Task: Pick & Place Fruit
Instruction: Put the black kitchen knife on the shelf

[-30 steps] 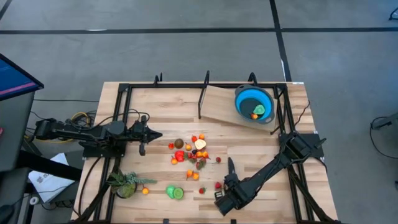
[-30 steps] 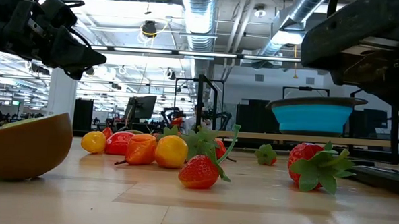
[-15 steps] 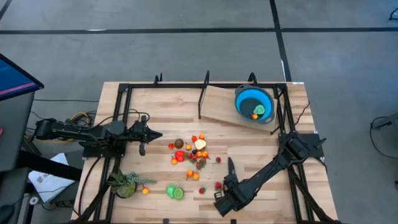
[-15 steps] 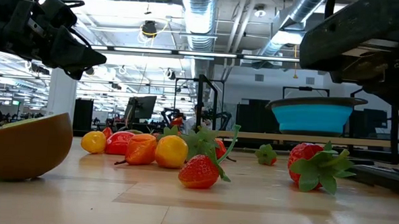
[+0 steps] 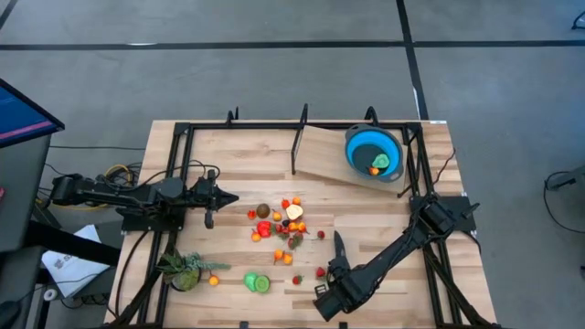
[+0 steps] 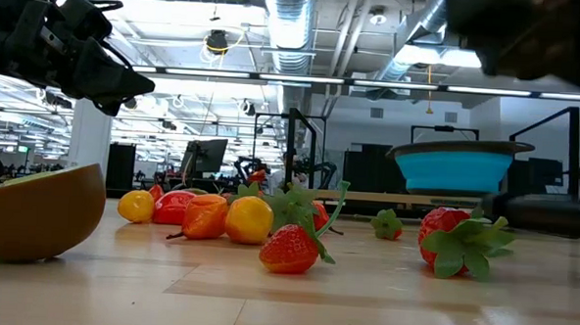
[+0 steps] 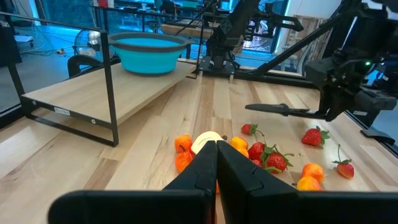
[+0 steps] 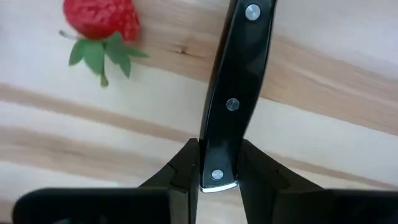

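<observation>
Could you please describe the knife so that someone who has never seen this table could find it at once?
Start at the blue bowl on the raised board at the table's far right corner, then follow the right arm down to the right gripper near the front edge. The knife is clamped there: a black riveted handle, dark and straight, unlike the small colourful fruit beside it.

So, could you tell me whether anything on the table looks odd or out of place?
Yes: the right end effector is shut on a black-handled knife, not fruit, beside a strawberry. Only a couple of pieces sit in the blue bowl; most fruit lies scattered mid-table.
</observation>
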Controlling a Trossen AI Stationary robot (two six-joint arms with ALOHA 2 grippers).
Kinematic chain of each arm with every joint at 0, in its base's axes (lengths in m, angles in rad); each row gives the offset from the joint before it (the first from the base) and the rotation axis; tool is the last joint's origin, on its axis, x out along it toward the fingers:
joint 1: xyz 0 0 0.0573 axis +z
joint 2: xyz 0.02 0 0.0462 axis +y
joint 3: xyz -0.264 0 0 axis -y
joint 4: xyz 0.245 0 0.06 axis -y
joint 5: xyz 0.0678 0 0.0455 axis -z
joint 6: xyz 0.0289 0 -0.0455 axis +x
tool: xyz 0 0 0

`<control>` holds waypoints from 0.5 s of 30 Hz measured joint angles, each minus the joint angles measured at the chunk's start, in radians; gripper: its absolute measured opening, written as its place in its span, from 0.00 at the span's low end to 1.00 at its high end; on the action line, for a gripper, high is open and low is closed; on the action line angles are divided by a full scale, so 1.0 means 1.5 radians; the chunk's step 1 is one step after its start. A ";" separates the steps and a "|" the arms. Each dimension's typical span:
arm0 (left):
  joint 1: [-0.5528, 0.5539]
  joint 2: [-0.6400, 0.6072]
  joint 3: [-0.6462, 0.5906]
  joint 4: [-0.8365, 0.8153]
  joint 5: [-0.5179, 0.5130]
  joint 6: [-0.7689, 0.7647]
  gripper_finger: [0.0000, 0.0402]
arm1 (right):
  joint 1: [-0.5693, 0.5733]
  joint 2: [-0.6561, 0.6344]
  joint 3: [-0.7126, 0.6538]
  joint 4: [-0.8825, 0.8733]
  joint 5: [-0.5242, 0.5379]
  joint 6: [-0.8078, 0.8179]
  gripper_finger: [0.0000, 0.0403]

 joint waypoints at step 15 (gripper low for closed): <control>0.000 0.000 0.000 0.000 0.000 0.000 0.00 | -0.025 -0.002 0.117 -0.147 0.046 -0.072 0.18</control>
